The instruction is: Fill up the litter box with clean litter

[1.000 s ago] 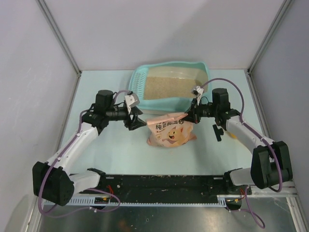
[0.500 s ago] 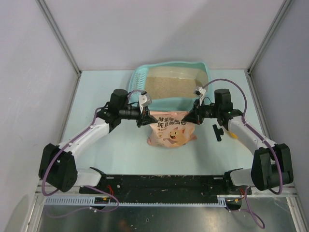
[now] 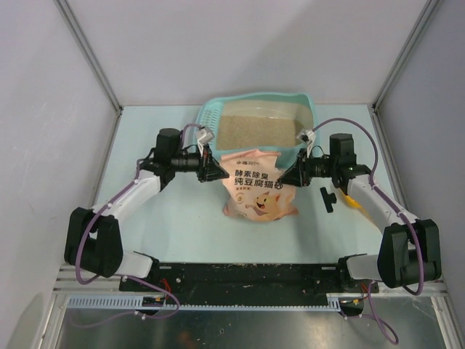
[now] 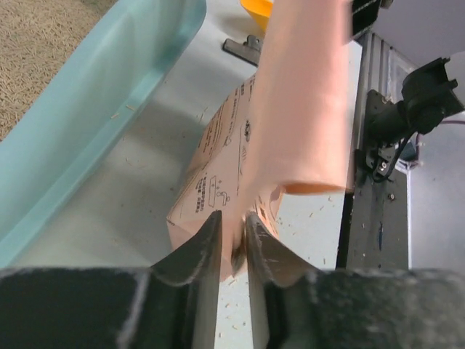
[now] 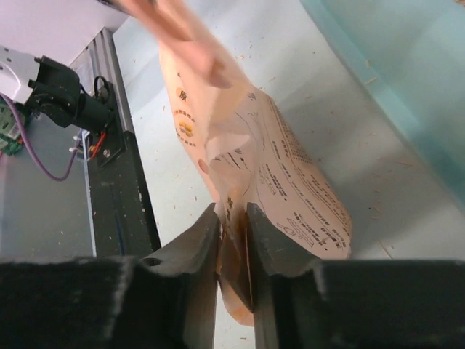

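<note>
The light teal litter box (image 3: 309, 109) stands at the back of the table with beige clean litter (image 3: 256, 129) spread in it. The pink bag (image 3: 257, 187) stands upright just in front of the box. My left gripper (image 3: 216, 171) is shut on the bag's upper left corner; the pinch shows in the left wrist view (image 4: 234, 243). My right gripper (image 3: 288, 174) is shut on the bag's upper right corner, seen in the right wrist view (image 5: 234, 240). The box wall (image 4: 87, 123) and litter (image 4: 29, 51) show at the left of the left wrist view.
An orange scoop (image 3: 351, 202) and a black part (image 3: 328, 198) lie on the table right of the bag, under my right arm. Loose granules are scattered on the table (image 4: 145, 167). A black rail (image 3: 240, 276) runs along the near edge.
Both grippers have moved a little at the bag's top corners, staying at about the same height. My left gripper closed in from the left and took hold of the corner.
</note>
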